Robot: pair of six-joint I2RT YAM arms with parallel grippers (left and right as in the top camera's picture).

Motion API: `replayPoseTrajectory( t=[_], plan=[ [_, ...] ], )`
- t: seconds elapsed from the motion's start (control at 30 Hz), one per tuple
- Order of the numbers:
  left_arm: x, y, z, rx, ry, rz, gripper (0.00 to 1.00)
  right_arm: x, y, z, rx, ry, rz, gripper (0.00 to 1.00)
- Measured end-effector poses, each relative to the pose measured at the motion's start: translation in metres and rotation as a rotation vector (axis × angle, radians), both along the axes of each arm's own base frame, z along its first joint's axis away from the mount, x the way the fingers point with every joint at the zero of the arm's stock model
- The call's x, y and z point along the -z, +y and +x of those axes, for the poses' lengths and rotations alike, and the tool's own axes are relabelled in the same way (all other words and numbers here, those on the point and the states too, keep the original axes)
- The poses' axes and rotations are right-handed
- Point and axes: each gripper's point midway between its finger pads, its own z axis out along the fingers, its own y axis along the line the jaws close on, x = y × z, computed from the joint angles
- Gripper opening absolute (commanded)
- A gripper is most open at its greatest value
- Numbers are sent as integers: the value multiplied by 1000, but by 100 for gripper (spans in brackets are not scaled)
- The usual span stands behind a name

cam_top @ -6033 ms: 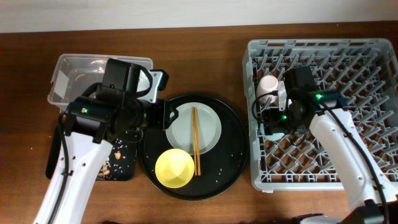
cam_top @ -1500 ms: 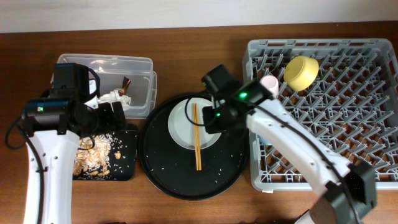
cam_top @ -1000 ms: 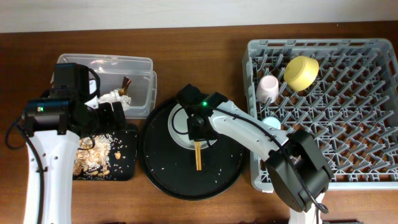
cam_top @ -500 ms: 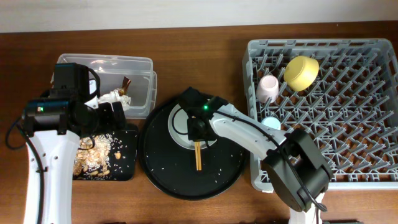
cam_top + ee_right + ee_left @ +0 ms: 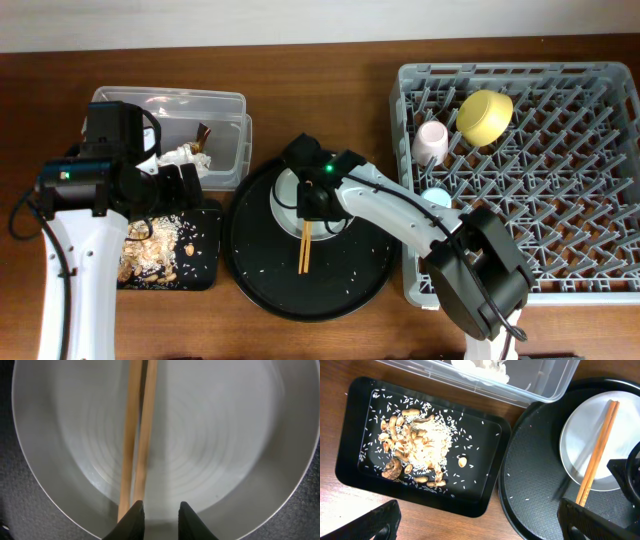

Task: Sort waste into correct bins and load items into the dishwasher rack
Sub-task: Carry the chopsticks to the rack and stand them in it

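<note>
A pair of wooden chopsticks point(image 5: 303, 255) point(image 5: 140, 435) lies tilted across the pale round plate point(image 5: 283, 196) point(image 5: 215, 435) on the round black tray. My right gripper point(image 5: 312, 210) point(image 5: 159, 509) hangs low over the plate. Its jaws are open by a narrow gap with only plate showing between them, and the chopsticks run just beside the left finger point(image 5: 134, 515). My left gripper point(image 5: 485, 527) point(image 5: 180, 185) is wide open and empty over the shallow black tray point(image 5: 487, 502), which holds food scraps point(image 5: 420, 445). The yellow bowl point(image 5: 485, 115), pink cup point(image 5: 432, 143) and light-blue cup point(image 5: 435, 197) sit in the grey rack point(image 5: 560, 230).
The clear tub point(image 5: 225, 110) behind the shallow tray holds a white tissue point(image 5: 178, 155) and a brown wrapper point(image 5: 203, 135). The round black tray point(image 5: 260, 260) with scattered rice grains lies between the bins and the rack. Bare wooden table shows along the front.
The chopsticks have swung on the plate, their near end shifting left so they now lie tilted. The right gripper moved a long way across and down. The left arm has also moved across.
</note>
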Motion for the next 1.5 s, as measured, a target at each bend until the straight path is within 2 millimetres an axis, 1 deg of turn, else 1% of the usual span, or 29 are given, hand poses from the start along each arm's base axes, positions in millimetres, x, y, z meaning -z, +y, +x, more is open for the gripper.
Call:
replayPoseTrajectory(
  t=[0.07,0.27,0.37,0.5,0.57,0.6,0.67,0.77,0.8,0.83,0.9,0.97,1.03,1.07,1.1,1.13,1.17,1.2,1.23,1.27,1.3,1.33,1.4,1.47,1.5],
  plan=[
    [0,0,0,0,0,0,99,-2,7,7,31,-25,36,23],
    [0,0,0,0,0,0,99,-1,9,11,66,-39,53,23],
    [0,0,0,0,0,0,99,12,5,7,70,-34,45,23],
    [0,0,0,0,0,0,99,15,6,9,73,-43,54,23],
    [0,0,0,0,0,0,99,24,5,8,74,-28,42,23],
    [0,0,0,0,0,0,99,32,4,6,78,-14,29,22],
    [0,0,0,0,0,0,99,32,5,7,81,-15,32,12],
    [0,0,0,0,0,0,99,32,5,6,86,-14,32,10],
    [0,0,0,0,0,0,99,32,5,6,86,-14,32,5],
    [0,0,0,0,0,0,99,32,5,6,77,-15,30,4],
    [0,0,0,0,0,0,99,27,-1,5,86,-6,25,4],
    [0,0,0,0,0,0,99,-2,-11,11,75,-46,45,4],
    [0,0,0,0,0,0,99,-44,-29,10,-1,-99,47,5],
    [0,0,0,0,2,0,99,-67,-46,4,-49,-117,32,4],
    [0,0,0,0,-1,0,99,-96,-72,3,-108,-160,16,4],
    [0,0,0,0,-2,0,99,-110,-99,-1,-148,-166,-19,4],
    [0,0,0,0,-1,0,99,-120,-126,-3,-162,-167,-48,4],
    [0,0,0,0,0,0,99,-125,-148,-3,-168,-164,-76,4],
    [0,0,0,0,1,0,99,-125,-182,-6,-147,-129,-133,4],
    [0,0,0,0,0,0,99,-124,-219,-2,-96,-114,-207,4],
    [0,0,0,-1,0,0,99,-124,-244,1,-49,-108,-259,4],
    [0,0,0,-1,0,0,99,-124,-281,5,29,-101,-316,4],
    [0,0,0,-1,0,0,100,-118,-303,7,78,-77,-343,4],
    [0,0,0,0,0,0,99,-102,-321,10,115,-27,-358,4],
    [0,0,0,0,0,0,99,-95,-324,11,107,-6,-360,4]
  ],
)
